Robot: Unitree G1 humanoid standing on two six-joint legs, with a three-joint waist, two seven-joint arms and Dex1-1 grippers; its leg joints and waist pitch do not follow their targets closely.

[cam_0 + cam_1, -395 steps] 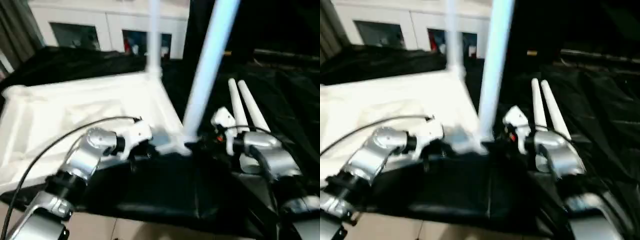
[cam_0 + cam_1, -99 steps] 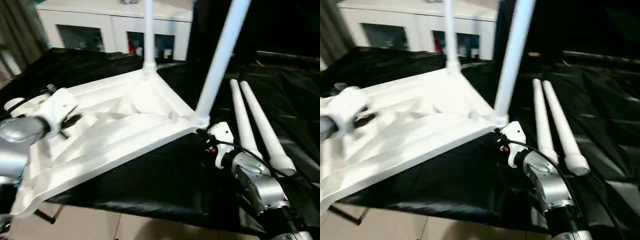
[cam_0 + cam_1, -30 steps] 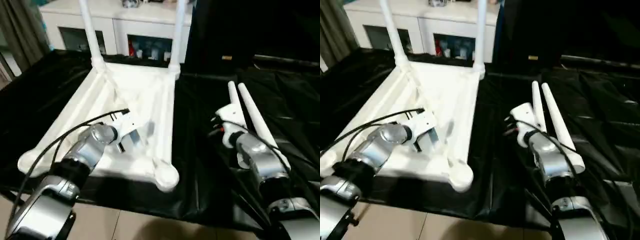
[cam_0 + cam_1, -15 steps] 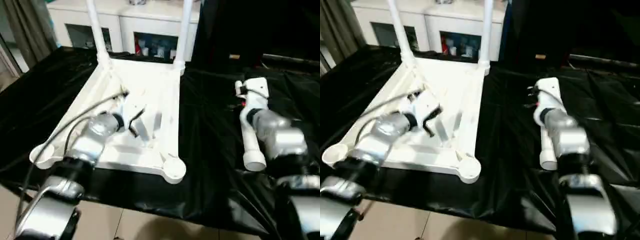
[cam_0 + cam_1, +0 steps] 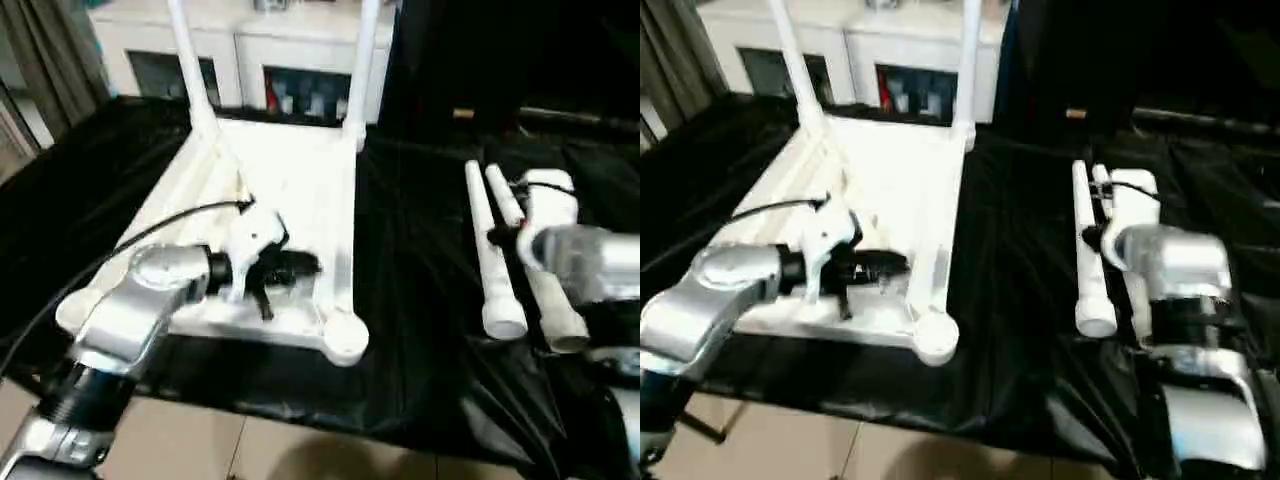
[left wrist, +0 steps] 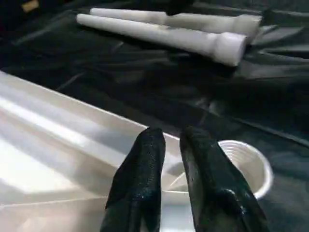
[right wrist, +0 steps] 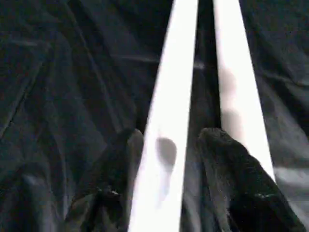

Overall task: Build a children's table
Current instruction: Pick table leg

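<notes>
Tabletop: lies underside up on your black-draped table, two legs standing in its far corners
Left gripper: your forearm reaches across the near edge; fingers nearly pressed together, holding nothing, just beside the empty corner socket
Right gripper: your wrist is bent down over the loose legs; fingers spread either side of the inner loose leg
Outer loose leg: beside it

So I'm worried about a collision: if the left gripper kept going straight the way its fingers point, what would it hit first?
Most likely the tabletop itself: the left gripper points at its rim by the empty corner socket. Beyond that lie black cloth and two loose legs. Depth is hard to judge.
</notes>
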